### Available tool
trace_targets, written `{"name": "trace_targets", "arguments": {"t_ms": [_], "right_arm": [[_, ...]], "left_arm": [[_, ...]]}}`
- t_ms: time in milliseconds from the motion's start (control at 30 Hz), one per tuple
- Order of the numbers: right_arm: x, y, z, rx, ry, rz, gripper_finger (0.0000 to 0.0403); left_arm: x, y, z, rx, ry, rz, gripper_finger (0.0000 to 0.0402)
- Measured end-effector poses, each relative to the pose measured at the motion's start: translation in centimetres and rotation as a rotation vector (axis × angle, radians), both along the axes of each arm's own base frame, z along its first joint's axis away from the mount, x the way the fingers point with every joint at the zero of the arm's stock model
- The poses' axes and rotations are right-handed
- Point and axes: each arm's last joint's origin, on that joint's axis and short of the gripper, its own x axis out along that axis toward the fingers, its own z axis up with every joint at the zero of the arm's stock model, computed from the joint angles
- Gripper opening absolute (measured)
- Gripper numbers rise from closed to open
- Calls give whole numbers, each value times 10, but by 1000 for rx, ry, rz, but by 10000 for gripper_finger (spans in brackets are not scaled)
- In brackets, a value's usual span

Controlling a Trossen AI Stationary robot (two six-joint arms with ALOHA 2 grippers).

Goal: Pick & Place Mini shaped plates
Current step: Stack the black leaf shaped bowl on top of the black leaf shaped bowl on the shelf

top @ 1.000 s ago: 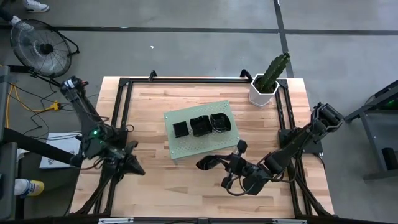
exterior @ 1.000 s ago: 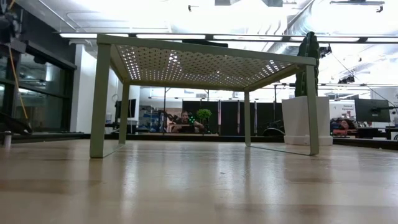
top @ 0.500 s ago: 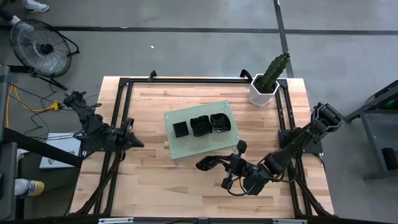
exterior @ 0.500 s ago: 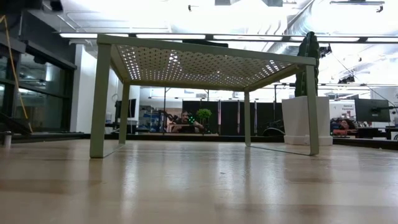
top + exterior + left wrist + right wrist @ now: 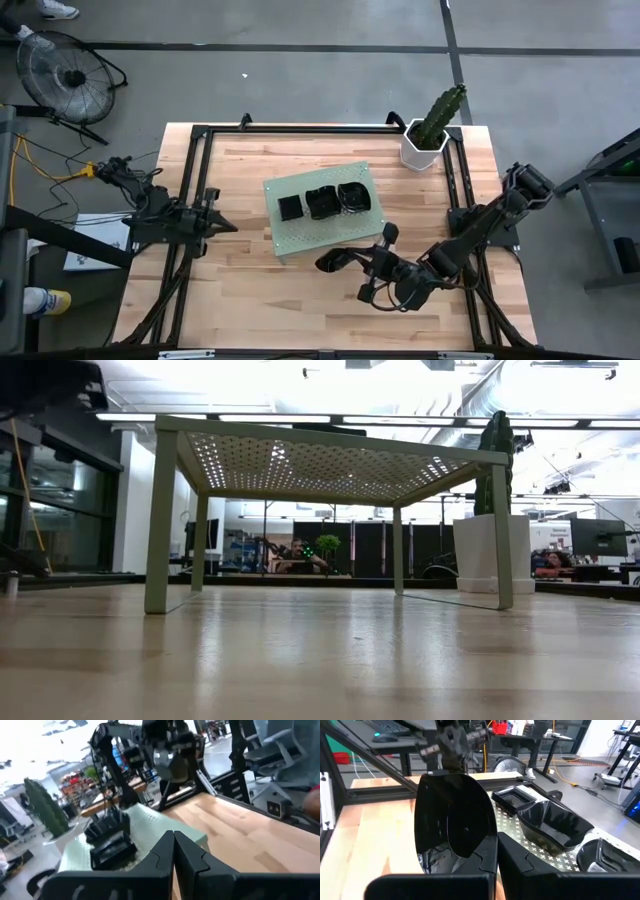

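- The right gripper (image 5: 353,251) is hovering just off the near edge of the green perforated board (image 5: 300,232), its fingers pinching the rim of one black plate (image 5: 455,815); the right wrist view shows the dish standing almost on edge between the two dark fingers (image 5: 517,862), its glossy hollow facing the camera.
- Three stacks of mini shaped plates (image 5: 323,200) are sitting in a row on the board's far part; a square stack (image 5: 290,206) is at one end, a fuller stack (image 5: 353,196) at the other; in the right wrist view they are lying just beyond the held dish.
- The step in hand appears to be the carry: a plate is gripped and off the wood, beside the board rather than over it; whether it is heading to a stack or away from one cannot be told.
- The left gripper (image 5: 222,222) is waiting with its fingers together and empty, over the table's left side (image 5: 240,290), pointing toward the board and well apart from it.
- The next move is likely calling for levelling the dish before letting go; released on edge, it could roll or topple.
- The white pot with the cactus (image 5: 428,138) is standing at the far right corner, clear of the work.
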Motion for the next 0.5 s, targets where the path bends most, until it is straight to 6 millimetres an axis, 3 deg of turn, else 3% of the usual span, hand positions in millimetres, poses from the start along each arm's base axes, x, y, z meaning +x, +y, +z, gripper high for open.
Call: {"name": "trace_targets", "arguments": {"t_ms": [500], "right_arm": [[-10, -7, 19, 0, -23, 22, 0]], "left_arm": [[18, 8, -25, -5, -88, -27, 0]]}}
